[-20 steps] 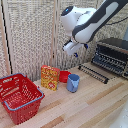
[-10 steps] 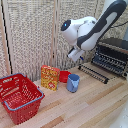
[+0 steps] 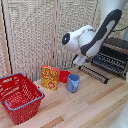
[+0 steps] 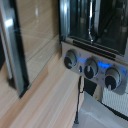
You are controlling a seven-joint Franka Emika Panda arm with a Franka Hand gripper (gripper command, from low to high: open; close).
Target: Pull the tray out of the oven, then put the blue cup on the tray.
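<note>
The black and silver oven point(image 3: 116, 46) stands at the exterior view's right, its barred door point(image 3: 94, 73) dropped open. The tray point(image 3: 112, 62), a dark wire rack, sticks out of the oven's mouth above the door. The blue cup point(image 3: 73, 83) stands upright on the wooden table in front of the door's end. My gripper point(image 3: 78, 61) hangs above and just behind the cup, clear of it; its fingers are too blurred to read. The wrist view shows the oven's knob panel point(image 4: 91, 68) and glass front point(image 4: 95, 22), with no fingers in sight.
A red bowl point(image 3: 64, 76) sits right behind the cup, with a yellow and red cereal box point(image 3: 50, 77) beside it. A red shopping basket point(image 3: 20, 97) stands at the exterior view's left. A slatted screen point(image 3: 35, 35) closes the back.
The arm has swung down and toward the oven, bringing the gripper closer to its knob panel. The cup, bowl, box and basket have not moved.
</note>
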